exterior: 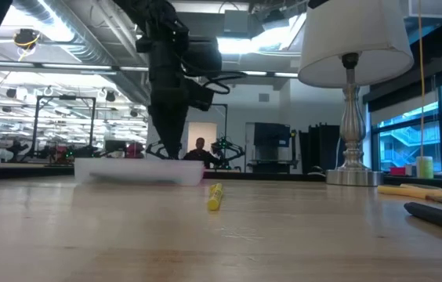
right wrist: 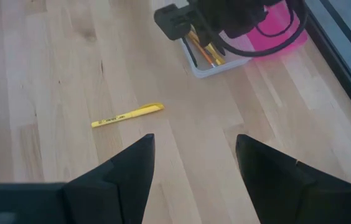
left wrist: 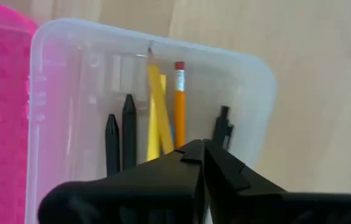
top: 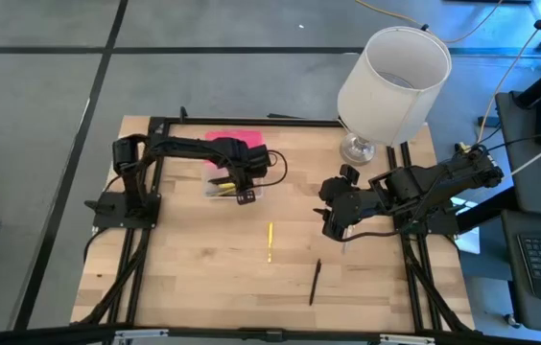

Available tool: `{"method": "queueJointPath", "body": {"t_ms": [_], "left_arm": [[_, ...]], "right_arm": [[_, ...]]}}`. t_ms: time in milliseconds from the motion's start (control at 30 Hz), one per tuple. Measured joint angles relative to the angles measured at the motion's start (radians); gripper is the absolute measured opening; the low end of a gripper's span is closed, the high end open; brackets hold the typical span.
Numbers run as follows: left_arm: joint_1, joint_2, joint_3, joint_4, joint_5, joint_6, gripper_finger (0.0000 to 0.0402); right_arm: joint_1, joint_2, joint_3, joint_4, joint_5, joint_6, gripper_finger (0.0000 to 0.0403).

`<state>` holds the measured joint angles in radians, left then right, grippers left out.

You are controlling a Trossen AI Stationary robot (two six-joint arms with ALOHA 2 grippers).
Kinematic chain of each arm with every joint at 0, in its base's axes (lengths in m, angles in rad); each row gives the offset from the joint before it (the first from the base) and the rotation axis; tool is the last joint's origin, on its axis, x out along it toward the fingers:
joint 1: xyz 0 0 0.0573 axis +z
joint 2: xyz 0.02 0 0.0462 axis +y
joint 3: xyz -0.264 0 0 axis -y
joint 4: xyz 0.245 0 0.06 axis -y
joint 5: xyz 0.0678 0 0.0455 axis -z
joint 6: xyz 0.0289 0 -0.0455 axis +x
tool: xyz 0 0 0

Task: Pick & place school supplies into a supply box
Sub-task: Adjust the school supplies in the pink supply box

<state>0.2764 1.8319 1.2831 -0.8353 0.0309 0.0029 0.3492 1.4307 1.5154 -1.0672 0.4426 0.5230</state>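
Several pens lay in the box (left wrist: 250, 81), left gripper (left wrist: 201, 152) clenched empty above it, right gripper (right wrist: 194, 155) spread idle; yellow pen (top: 270, 241) and black pen (top: 315, 282) remained on the worktop (top: 194, 278).

Dark arm (exterior: 170, 86) above clear box (exterior: 139, 171), yellow pen (exterior: 215, 197) near

Both arms (top: 194, 151) are showing matte black, jointed links, trailing black cables; the right gripper (right wrist: 194, 163) is showing broad, wedge-shaped black fingers (right wrist: 132, 168).
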Motion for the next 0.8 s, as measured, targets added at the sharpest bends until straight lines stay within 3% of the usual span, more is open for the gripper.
{"method": "queueJointPath", "body": {"t_ms": [600,800], "left_arm": [[0.024,0.076,-0.001,-0.001,-0.017,0.000,0.0002],[0.027,0.083,0.000,-0.026,-0.119,0.001,0.0001]], "right_arm": [[0.000,0.000,0.000,0.000,0.000,0.000,0.0229],[0.000,0.000,0.000,0.000,0.000,0.000,0.0229]]}}
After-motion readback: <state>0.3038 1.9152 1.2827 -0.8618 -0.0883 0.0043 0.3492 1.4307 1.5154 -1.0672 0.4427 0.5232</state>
